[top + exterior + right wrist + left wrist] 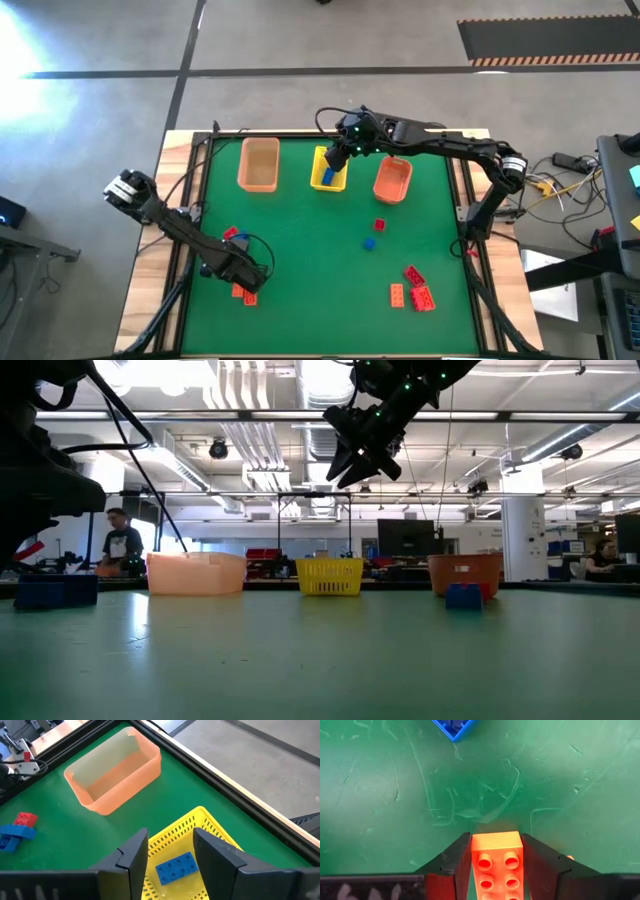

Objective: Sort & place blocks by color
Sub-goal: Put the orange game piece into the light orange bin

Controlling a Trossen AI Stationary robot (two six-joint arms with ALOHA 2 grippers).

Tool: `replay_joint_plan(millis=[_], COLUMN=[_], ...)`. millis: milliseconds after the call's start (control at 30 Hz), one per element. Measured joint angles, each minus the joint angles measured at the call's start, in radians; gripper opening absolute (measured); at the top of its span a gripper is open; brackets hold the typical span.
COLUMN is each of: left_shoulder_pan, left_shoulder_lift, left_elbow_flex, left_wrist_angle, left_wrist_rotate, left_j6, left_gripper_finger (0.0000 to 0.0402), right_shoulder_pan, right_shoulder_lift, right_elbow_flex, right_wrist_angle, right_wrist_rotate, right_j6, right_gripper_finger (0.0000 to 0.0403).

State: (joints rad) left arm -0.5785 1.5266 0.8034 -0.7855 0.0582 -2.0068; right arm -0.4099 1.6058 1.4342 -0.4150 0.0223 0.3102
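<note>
My left gripper point(246, 278) points down near the table's front left, its fingers closed on an orange block point(497, 865) that lies on the green mat. A blue block point(454, 727) lies just beyond it. My right gripper point(170, 855) hangs open, with nothing between its fingers, above the yellow basket point(322, 160); a blue block point(176, 867) lies in that basket. A pale orange basket point(258, 163) and an orange-red basket point(392, 180) flank the yellow one. A red block point(231, 233) sits near the left arm. My left gripper pinches the orange block's two long sides point(475, 851) between its two fingers point(451, 867). The fingers come from above, pointing down, and lie across the block. The block lies flat on the mat, studs up, its far end sticking out past the fingertips.
Loose blocks lie on the right half of the mat: a red one point(379, 224), a blue one point(368, 243), and a cluster of red and orange ones point(414, 290) near the front right. The three baskets stand in a row along the far edge.
</note>
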Motion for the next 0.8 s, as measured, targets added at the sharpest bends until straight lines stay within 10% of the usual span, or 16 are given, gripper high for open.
replay_joint_plan(millis=[400,800], left_shoulder_pan=[0.012,0.191], left_shoulder_lift=[-0.115,-0.421], left_elbow_flex=[0.005,0.019], left_wrist_angle=[-0.078,-0.114], left_wrist_rotate=[-0.033,-0.456], left_j6=[0.046,0.368], left_gripper_finger=[0.0129,0.0129], right_shoulder_pan=[0.000,0.000], right_shoulder_lift=[0.000,-0.035], right_elbow_flex=[0.000,0.000], right_wrist_angle=[0.000,-0.021], right_wrist_rotate=[0.003,-0.004], right_j6=[0.004,0.030], right_gripper_finger=[0.0141,0.0135])
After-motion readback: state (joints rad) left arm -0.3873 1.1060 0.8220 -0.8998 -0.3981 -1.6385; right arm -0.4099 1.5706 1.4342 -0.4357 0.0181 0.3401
